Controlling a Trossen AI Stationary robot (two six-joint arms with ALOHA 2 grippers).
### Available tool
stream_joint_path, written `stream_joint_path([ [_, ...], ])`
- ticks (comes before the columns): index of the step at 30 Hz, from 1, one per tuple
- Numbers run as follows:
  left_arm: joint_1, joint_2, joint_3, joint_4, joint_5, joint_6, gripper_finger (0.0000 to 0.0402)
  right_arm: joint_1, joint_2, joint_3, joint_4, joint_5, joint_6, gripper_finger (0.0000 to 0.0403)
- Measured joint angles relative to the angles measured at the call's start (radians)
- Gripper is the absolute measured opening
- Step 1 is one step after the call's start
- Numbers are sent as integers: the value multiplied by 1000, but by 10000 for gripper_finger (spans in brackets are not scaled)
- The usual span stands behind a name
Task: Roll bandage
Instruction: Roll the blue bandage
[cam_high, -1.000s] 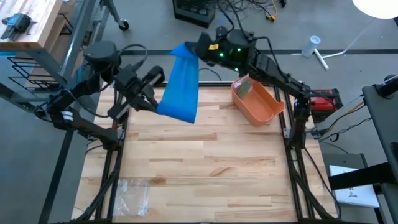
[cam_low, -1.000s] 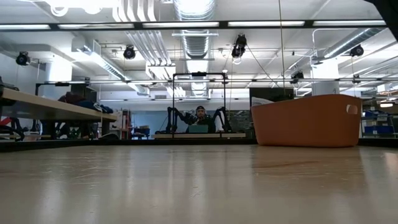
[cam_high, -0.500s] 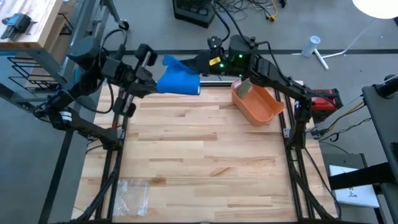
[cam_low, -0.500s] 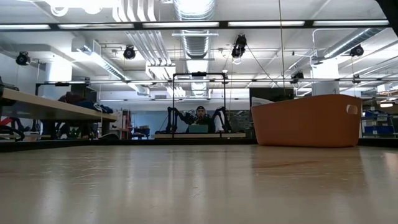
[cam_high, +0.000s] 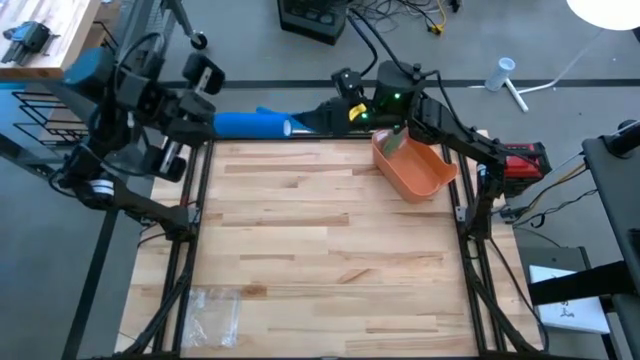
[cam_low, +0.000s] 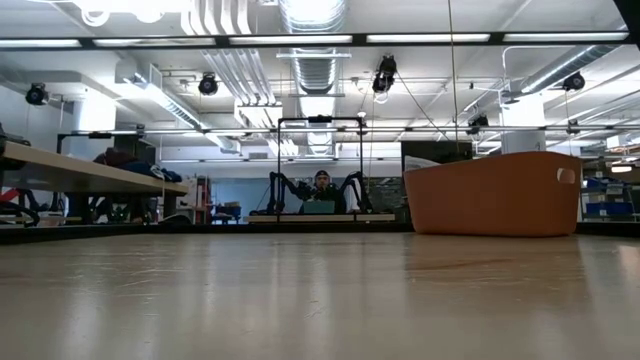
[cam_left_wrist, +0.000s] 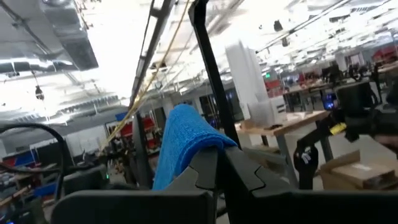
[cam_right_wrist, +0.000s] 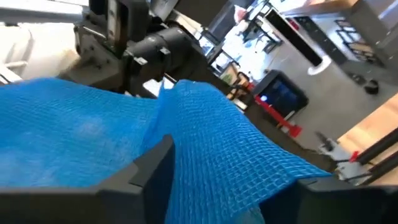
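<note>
High view: the blue mesh bandage stretched level along the table's far edge, upper centre, between both arms. The left gripper was clamped shut on its left end; the right gripper met its right end, grip unclear. An orange plastic bin sat upper right.

Low view: only the bin appeared, at right.

Left wrist view: closed fingers pinched the bandage.

Right wrist view: parted fingers straddled the bandage.

Orange bin contents hidden, distant person tiny
</note>
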Motion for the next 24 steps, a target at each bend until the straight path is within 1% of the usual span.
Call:
stream_joint_path([
  [1, 0, -1, 10, -25, 0, 11, 0, 1, 0, 0, 12, -1, 28, 197],
  [5, 0, -6, 47, -110, 6, 69, 0, 1, -6, 0, 43, 6, 279, 219],
  [10, 0, -15, 77, -183, 9, 114, 0, 16, -9, 0, 68, 8, 515, 241],
  [11, 0, -15, 78, -191, 8, 119, 0, 17, -12, 0, 68, 5, 546, 245],
  [13, 0, -19, 78, -200, 3, 114, 0, 17, -18, 0, 75, 0, 548, 252],
  [16, 0, -23, 77, -200, -31, 64, 0, 15, -39, 0, 95, 0, 462, 263],
  [19, 1, -25, 77, -201, -84, -25, 0, 8, -70, 0, 120, 5, 285, 272],
  [21, 1, -21, 77, -202, -125, -118, 0, 5, -95, 1, 121, 8, 112, 275],
  [24, 1, -14, 76, -205, -185, -252, 0, 7, -125, 2, 113, 9, -218, 277],
])
